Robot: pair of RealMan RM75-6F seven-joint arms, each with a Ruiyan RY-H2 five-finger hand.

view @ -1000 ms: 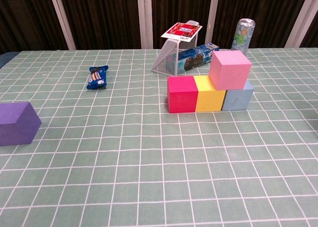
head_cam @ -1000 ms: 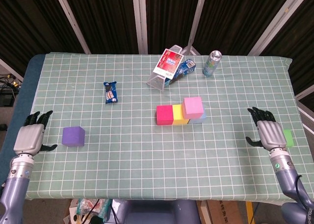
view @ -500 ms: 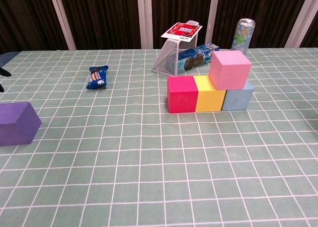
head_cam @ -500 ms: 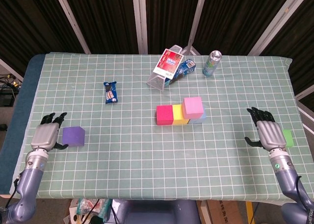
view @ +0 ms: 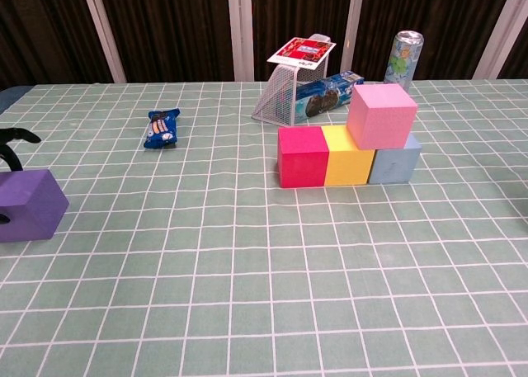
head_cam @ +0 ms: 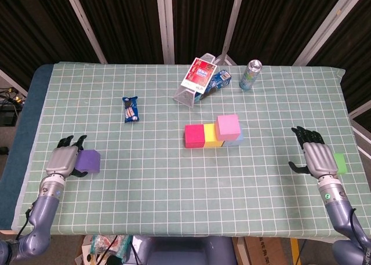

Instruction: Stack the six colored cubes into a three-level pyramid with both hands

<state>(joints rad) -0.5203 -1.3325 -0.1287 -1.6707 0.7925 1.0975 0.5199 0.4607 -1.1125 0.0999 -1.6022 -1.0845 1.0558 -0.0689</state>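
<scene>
**Two cubes short of a pyramid, and a hand at each of them**

At the far left we have our left hand (head_cam: 62, 159) right against the outer side of the purple cube (head_cam: 88, 161), fingers apart and pointing up the table. In the head view it looks to be touching the cube, but we cannot tell whether it has any real hold; the chest view catches only dark fingers at the frame edge above the cube and a thumb tip in front of its near face. If we close from this side alone, we judge the cube may slide across the green checked cloth (head_cam: 145, 184) instead of being caught.

Further along lie a blue snack packet (head_cam: 130, 109), a tipped wire basket (head_cam: 191, 94) with a red-and-white card on it, a blue biscuit pack (head_cam: 217, 82) and a drinks can (head_cam: 250, 74), all behind the work and well apart from it.

In the middle stands our base row: red cube (head_cam: 193, 135), yellow cube (head_cam: 210, 135) and light-blue cube (head_cam: 236, 138) touching side by side, with the pink cube (head_cam: 228, 126) on top, over the yellow and blue ones. It sits slightly skewed, so a clumsy placement beside it could knock it off.

At the right, our right hand (head_cam: 316, 156) is spread and holds nothing, with the green cube (head_cam: 340, 162) just beyond it at the table's edge. A careless sweep there could push it over the side.
</scene>
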